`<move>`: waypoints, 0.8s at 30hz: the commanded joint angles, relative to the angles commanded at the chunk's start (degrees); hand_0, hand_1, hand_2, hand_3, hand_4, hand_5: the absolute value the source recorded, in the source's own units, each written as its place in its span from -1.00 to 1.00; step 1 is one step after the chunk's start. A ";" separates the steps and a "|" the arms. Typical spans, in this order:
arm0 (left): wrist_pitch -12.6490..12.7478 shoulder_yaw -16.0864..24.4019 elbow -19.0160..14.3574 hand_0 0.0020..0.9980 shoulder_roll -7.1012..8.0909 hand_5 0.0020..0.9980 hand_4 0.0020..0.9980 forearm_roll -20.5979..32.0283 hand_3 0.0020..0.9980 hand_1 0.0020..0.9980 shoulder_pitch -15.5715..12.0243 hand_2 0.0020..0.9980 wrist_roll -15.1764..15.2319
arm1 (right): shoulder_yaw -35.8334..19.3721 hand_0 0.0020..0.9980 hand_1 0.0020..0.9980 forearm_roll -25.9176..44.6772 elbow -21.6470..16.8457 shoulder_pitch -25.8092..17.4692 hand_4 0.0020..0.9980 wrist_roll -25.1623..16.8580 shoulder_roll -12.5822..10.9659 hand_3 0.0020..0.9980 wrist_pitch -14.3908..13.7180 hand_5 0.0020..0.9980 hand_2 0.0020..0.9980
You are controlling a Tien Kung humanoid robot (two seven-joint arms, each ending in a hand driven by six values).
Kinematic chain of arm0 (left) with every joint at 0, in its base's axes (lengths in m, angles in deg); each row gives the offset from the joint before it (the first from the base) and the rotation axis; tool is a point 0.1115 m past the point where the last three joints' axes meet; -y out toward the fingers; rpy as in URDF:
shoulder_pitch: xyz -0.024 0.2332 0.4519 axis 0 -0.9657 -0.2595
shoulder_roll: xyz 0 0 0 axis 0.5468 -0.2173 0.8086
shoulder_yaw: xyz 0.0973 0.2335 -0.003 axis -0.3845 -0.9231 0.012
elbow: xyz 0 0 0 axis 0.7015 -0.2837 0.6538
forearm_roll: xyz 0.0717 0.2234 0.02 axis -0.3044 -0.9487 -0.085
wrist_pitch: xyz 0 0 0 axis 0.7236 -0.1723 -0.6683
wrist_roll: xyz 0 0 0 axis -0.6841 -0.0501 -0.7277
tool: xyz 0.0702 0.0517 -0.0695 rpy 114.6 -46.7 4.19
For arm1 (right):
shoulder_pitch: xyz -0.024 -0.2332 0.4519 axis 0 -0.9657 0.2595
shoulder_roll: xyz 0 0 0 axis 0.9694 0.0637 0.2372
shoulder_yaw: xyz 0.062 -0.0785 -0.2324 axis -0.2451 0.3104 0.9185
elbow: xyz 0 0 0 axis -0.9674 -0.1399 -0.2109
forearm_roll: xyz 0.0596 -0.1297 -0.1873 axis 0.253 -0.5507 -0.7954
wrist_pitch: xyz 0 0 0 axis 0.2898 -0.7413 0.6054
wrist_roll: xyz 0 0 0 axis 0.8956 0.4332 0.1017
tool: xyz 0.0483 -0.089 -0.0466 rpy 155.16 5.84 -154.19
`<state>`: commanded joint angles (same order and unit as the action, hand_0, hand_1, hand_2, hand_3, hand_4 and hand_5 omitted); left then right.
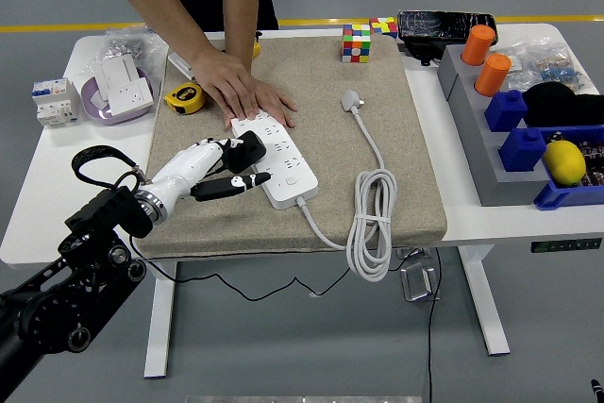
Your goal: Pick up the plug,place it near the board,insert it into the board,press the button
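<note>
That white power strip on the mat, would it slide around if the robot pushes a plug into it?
Probably, if left free: the power strip looks like light, smooth plastic, and a person's hand presses its far end. Its stiff coiled cable would likely drag little.

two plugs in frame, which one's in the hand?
The black plug, gripped by the left hand at the power strip's left edge. The white plug lies loose on the mat, cable attached.

White table (66, 197) on white metal legs (160, 327), standing on grey floor (528, 327). Yellow floor line (75, 27) runs behind far edge. Beige fabric mat (415, 186) covers table centre. Lighting even, soft.
</note>
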<state>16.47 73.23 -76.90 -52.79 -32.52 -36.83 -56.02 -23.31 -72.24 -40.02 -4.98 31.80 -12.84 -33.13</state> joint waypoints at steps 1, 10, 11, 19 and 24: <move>0.02 -0.25 0.14 1.00 0.03 1.00 1.00 -0.07 0.77 0.93 0.15 0.82 0.06 | 0.00 0.90 0.75 -0.01 0.00 0.01 1.00 0.00 -0.01 0.63 0.00 1.00 0.63; 0.08 -2.34 1.24 1.00 0.14 1.00 1.00 0.08 0.77 0.93 1.73 0.82 0.52 | 0.14 0.90 0.75 -0.02 0.00 0.06 1.00 0.02 -0.04 0.63 0.00 1.00 0.63; 0.10 -2.51 1.40 1.00 0.14 1.00 1.00 0.04 0.76 0.92 1.95 0.81 0.56 | 0.13 0.90 0.75 -0.01 0.00 0.11 1.00 0.01 -0.04 0.63 0.00 1.00 0.63; 0.36 -4.23 2.92 1.00 0.18 1.00 1.00 -0.38 0.76 0.92 3.94 0.81 1.07 | 0.05 0.90 0.75 -0.01 0.00 0.34 1.00 0.03 -0.04 0.63 -0.01 1.00 0.63; 0.44 -5.18 3.45 1.00 0.21 1.00 1.00 -0.38 0.75 0.92 4.71 0.81 1.27 | 0.06 0.90 0.75 -0.03 0.00 0.47 1.00 0.05 -0.01 0.63 -0.02 1.00 0.63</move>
<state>16.90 68.05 -73.44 -52.59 -32.89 -32.12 -54.75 -23.25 -72.27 -40.02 -4.51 31.85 -12.85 -33.15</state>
